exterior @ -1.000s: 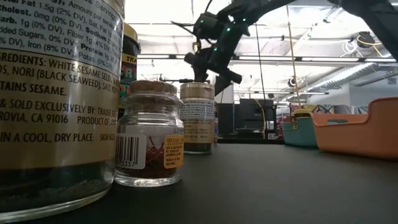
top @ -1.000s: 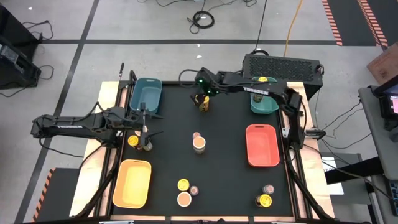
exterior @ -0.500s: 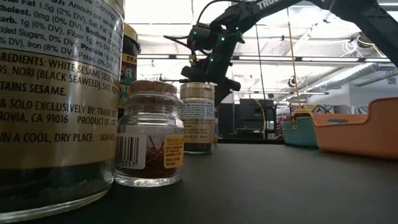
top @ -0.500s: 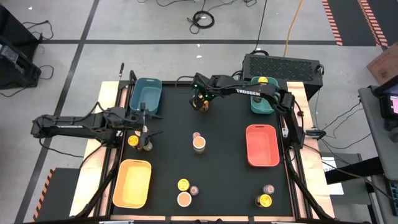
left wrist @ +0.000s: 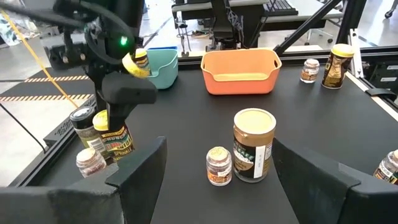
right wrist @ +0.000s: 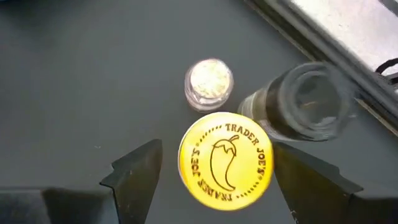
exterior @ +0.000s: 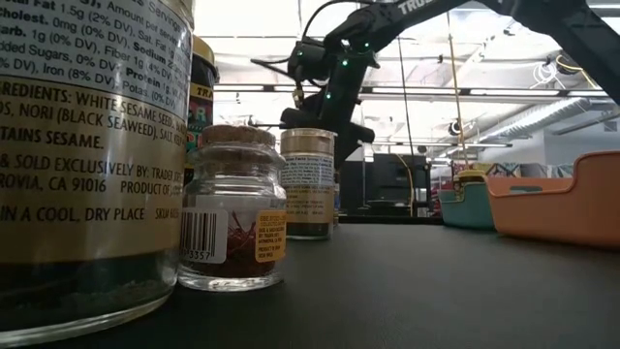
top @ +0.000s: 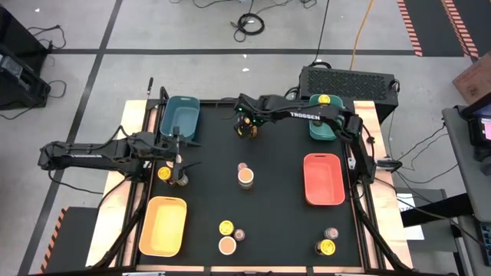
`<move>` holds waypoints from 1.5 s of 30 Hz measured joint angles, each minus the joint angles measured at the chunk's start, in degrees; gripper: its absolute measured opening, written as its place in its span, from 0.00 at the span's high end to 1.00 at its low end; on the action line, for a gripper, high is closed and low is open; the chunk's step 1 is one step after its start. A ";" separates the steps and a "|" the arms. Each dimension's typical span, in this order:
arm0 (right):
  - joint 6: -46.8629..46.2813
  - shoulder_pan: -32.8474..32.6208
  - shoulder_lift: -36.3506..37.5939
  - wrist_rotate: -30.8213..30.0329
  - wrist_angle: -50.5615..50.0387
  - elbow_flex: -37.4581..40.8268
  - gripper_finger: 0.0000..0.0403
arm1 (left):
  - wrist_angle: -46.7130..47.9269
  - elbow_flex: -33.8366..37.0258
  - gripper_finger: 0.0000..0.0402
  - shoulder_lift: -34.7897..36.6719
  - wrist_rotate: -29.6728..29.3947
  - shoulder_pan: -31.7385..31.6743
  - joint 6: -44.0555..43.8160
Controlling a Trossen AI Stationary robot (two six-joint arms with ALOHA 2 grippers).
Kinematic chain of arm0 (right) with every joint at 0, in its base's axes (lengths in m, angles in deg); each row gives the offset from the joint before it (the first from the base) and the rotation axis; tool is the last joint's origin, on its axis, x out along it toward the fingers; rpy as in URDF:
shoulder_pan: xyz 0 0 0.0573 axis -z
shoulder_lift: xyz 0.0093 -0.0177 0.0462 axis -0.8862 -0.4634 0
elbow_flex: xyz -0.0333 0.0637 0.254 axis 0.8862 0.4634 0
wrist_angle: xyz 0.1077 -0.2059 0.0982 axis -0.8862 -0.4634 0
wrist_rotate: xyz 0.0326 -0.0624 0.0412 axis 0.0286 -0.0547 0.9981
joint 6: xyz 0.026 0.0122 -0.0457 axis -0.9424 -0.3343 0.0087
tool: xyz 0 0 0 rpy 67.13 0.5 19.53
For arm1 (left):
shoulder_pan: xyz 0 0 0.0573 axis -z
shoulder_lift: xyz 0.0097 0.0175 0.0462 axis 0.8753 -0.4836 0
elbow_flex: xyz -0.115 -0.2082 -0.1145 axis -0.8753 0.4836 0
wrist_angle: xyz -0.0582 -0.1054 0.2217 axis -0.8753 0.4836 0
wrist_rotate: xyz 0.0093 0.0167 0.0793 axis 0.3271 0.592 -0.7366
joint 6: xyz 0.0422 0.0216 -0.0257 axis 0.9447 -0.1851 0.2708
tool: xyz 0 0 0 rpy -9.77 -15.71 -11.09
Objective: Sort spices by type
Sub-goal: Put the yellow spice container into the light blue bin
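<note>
**Right claw astride a yellow-lidded jar at the far edge**

The right gripper hangs over the far middle of the table, between the blue tray and the green tray. Its fingers are spread, released, one on each side of a yellow-lidded jar, with a gap showing on both sides of the lid. Room here is tight. A tiny pinkish-lidded jar stands just beside that jar, and a grey-capped jar stands just beside it too, close to the table's metal edge rail.

The left gripper waits near the left edge, fingers apart and empty. Two jars sit just beside it, hard against that edge.

The middle of the black mat is mostly open. Only a tan-lidded jar stands there, with a small pinkish-lidded one touching or nearly touching it on the far side. The red tray lies along the right edge and the yellow tray at the near left corner. A group of three jars stands at the near edge, and another pair at the near right corner. One yellow-lidded jar already lies in the green tray.
</note>
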 joint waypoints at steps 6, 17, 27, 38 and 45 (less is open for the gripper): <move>0.00 -0.27 -1.30 0.05 -0.43 0.10 0.27 | -0.01 0.00 0.28 0.00 0.02 0.00 -0.02; -0.02 -0.27 -1.66 -0.03 0.22 0.10 0.29 | 0.02 0.00 0.28 0.00 0.02 0.00 -0.02; 1.80 -0.29 -1.43 0.34 0.07 0.10 0.46 | 0.02 0.00 0.28 0.00 0.02 0.00 -0.02; 4.52 -0.27 5.73 0.46 -5.13 0.10 0.47 | 0.15 0.00 0.28 0.00 0.04 -0.04 0.04; 3.08 -0.14 16.38 -1.33 -14.14 0.09 0.46 | 0.25 0.00 0.28 0.00 0.04 -0.02 0.13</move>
